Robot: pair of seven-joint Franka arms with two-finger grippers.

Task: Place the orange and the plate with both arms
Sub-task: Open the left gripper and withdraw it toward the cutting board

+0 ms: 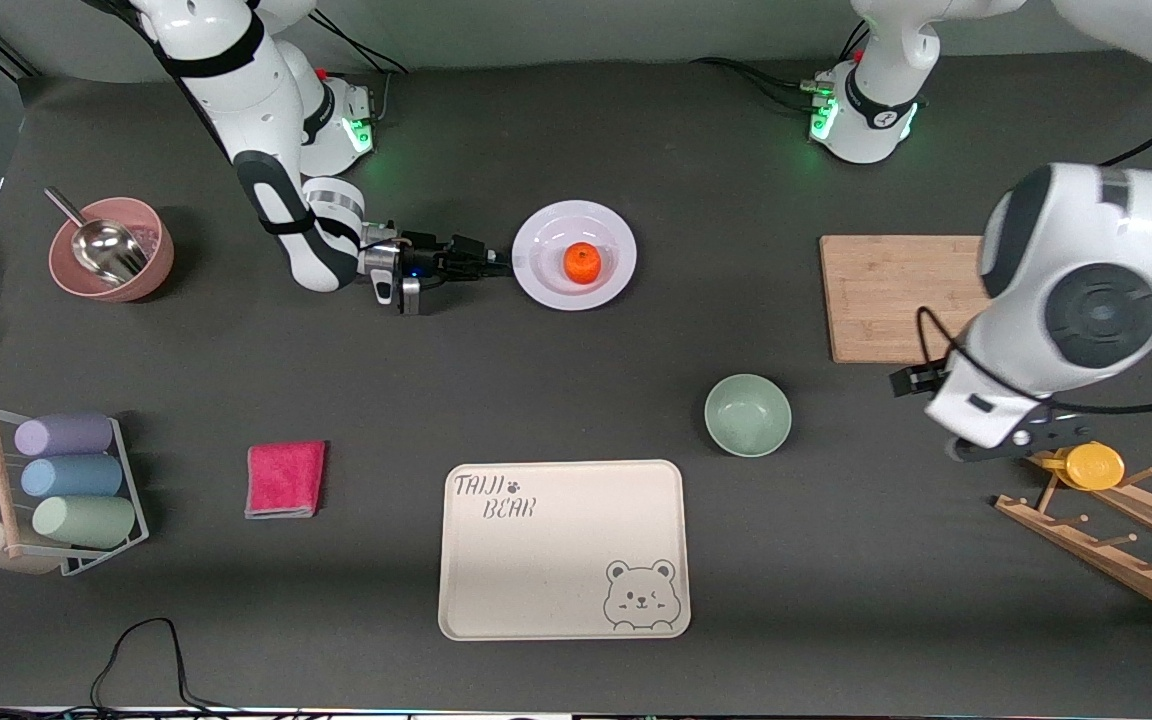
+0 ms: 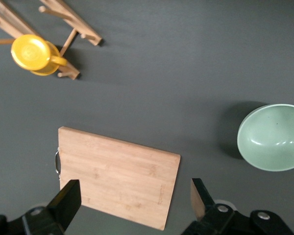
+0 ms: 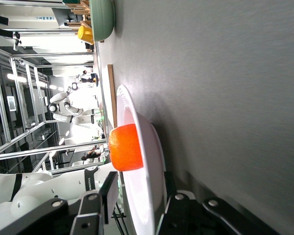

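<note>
- While the orange (image 1: 583, 262) sits in the middle of the plate (image 1: 604, 228), the right gripper (image 1: 498, 262) lies low at the plate's rim, on the side toward the right arm's end of the table.
- In the right wrist view, the gripper's fingers (image 3: 110, 193) sit one to the left and one to the right of the plate's (image 3: 144, 166) rim, partly open, with the orange (image 3: 126, 147) just past them.
- The green bowl (image 1: 747, 414) stands nearer to the front camera than the plate, and the bear tray (image 1: 563, 548) lies nearer still.
- The left gripper (image 2: 132, 200) hangs up in the air over the wooden board (image 2: 117, 174), with its fingers spread wide and nothing between them.
- The yellow cup (image 1: 1093, 465) sits on the wooden rack (image 1: 1116, 540) at the left arm's end of the table.
</note>
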